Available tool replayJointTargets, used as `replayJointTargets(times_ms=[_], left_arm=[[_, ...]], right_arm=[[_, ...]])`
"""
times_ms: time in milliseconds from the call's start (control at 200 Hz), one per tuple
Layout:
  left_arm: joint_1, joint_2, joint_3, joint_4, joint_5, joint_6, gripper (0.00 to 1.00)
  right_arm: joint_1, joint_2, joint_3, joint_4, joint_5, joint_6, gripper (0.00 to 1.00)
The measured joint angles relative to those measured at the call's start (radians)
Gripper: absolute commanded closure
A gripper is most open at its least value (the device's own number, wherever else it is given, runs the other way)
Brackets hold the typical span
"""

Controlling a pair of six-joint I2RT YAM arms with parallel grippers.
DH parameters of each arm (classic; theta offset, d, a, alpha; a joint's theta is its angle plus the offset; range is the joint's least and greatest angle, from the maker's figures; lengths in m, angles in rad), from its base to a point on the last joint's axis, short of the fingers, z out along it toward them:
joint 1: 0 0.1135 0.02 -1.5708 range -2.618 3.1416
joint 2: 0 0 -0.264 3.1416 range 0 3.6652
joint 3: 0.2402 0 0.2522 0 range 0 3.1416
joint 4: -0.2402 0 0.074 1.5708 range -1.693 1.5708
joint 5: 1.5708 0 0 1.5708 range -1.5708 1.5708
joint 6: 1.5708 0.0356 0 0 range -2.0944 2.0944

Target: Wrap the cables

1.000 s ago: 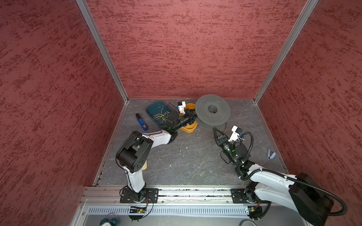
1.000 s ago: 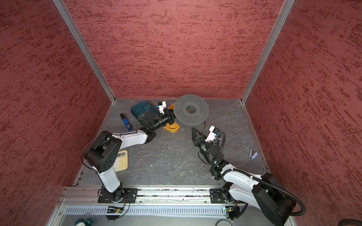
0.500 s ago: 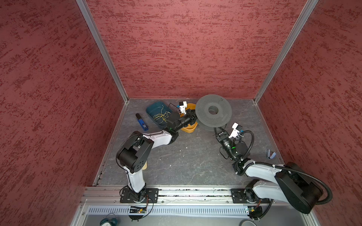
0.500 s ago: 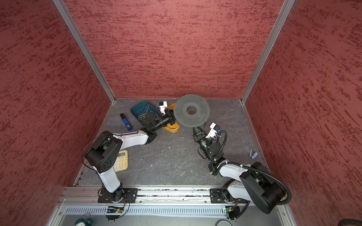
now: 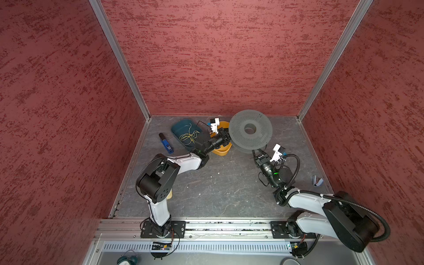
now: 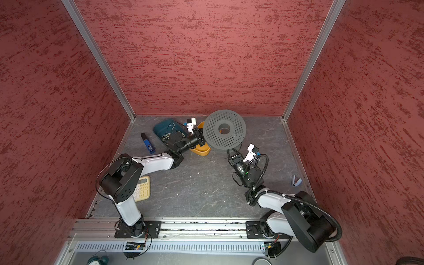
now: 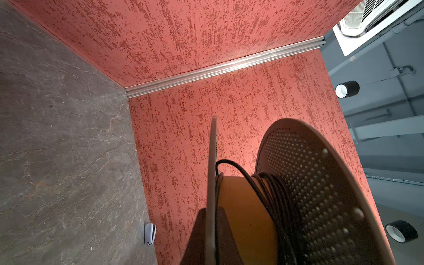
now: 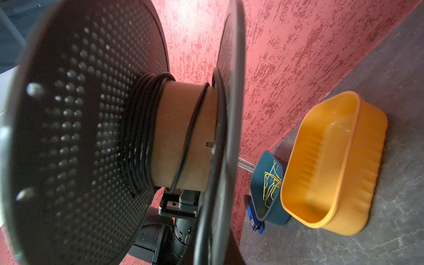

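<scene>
Beside the left pincer (image 7: 210, 214), cable (image 7: 276, 195) wraps the spool (image 7: 321, 179).

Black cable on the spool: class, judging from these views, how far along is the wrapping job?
Done: several turns of black cable sit bunched on the core of the spool beside one flange. In hand: the left gripper clamps the other flange's edge; the right gripper is shut on that flange's edge too; the loose strand crosses the bare core once. Left: winding the remaining strand; its length is hidden.
</scene>
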Motion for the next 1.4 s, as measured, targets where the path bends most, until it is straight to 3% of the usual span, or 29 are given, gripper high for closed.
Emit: replayJointTargets(times_ms=[250,646,857,1152,1398], left_arm=[[0.009,-0.018,-0.013,-0.139,0.024,0.026,0.71],[0.031,-0.016,0.004,-0.199,0.096,0.007,0.65],[0.030,-0.019,0.063,-0.341,0.128,0.093,0.64],[0.034,-0.082,0.054,-0.463,0.120,0.180,0.61],[0.035,-0.207,0.047,-0.624,0.097,0.309,0.51]], right_arm=[[-0.055,-0.105,-0.024,-0.164,-0.047,0.021,1.00],[-0.180,-0.146,-0.088,-0.269,-0.072,0.095,1.00],[-0.259,-0.127,-0.126,-0.304,-0.101,0.115,1.00],[-0.378,0.013,-0.125,-0.259,-0.215,0.131,1.00],[-0.474,0.322,-0.102,-0.083,-0.331,0.174,1.00]])
